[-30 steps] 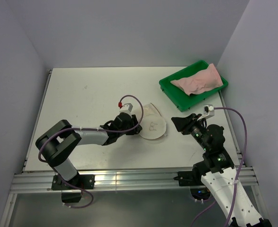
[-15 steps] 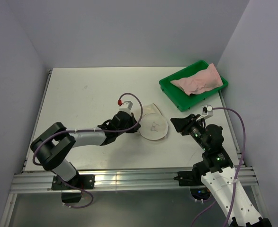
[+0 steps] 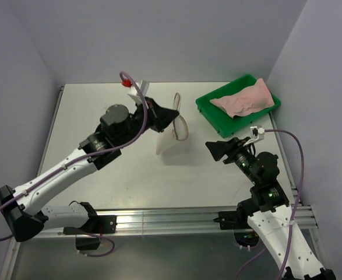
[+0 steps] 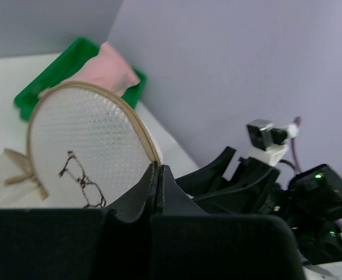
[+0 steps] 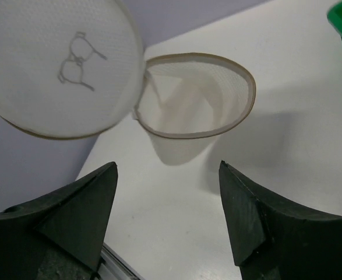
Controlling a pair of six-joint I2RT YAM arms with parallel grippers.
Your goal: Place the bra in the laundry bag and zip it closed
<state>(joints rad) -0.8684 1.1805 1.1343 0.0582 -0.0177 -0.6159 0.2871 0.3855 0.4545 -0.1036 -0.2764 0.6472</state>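
Nearer than the green tray [image 3: 207, 111], the right claw [image 3: 216, 149] gapes, empty. Left of the tray, the left claw [image 3: 171, 115] is clamped on the zip rim of the laundry bag [image 3: 166, 143]: cream mesh, hanging above the worktop [image 3: 83, 105], its two round halves parted, one with a dark mark. The pale pink bra [image 3: 243, 98] lies in the tray.

Light is cast evenly from above, a soft shadow is thrown on the table [image 3: 89, 111] beneath the laundry bag [image 3: 169, 142], and the near jaws are blurred.
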